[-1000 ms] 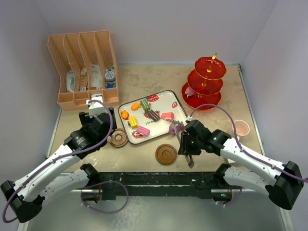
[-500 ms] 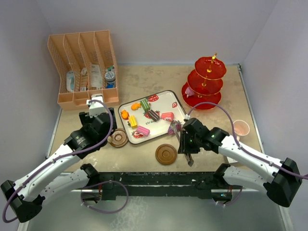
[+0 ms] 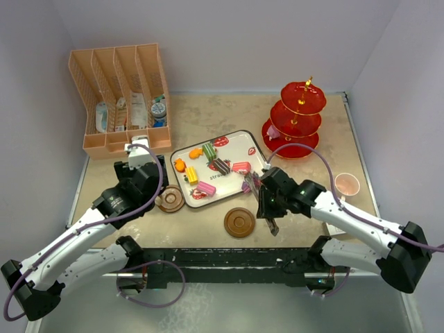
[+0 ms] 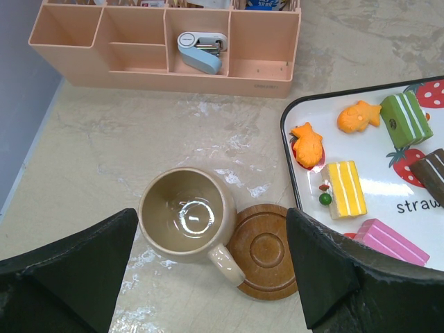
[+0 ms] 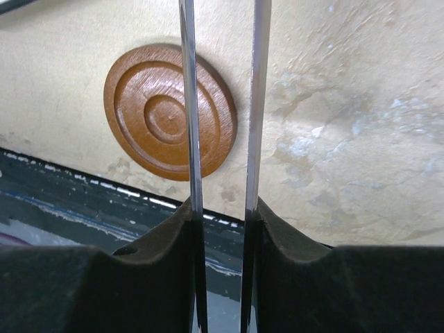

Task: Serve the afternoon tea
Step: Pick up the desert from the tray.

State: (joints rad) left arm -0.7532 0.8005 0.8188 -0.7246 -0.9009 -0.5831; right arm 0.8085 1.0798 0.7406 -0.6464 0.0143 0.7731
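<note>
My left gripper is open and hangs over the tan mug, which leans on the edge of a brown saucer. My right gripper is shut on the metal tongs, both blades pressed between its fingers. The tongs' far ends reach the near right corner of the tray, where a small purple piece shows. Toy cakes lie on the tray. A second saucer sits just left of the right gripper. The pink mug stands at the right. The red stand is at the back right.
A peach divided rack with toiletries stands at the back left, close behind the left arm. Its front compartment holds a small stapler-like item. The table's near edge runs just below the second saucer. Walls enclose the table on three sides.
My right arm has shifted slightly left toward the tray's corner, carrying the tongs with it. The left arm, mug and saucers have not moved.
</note>
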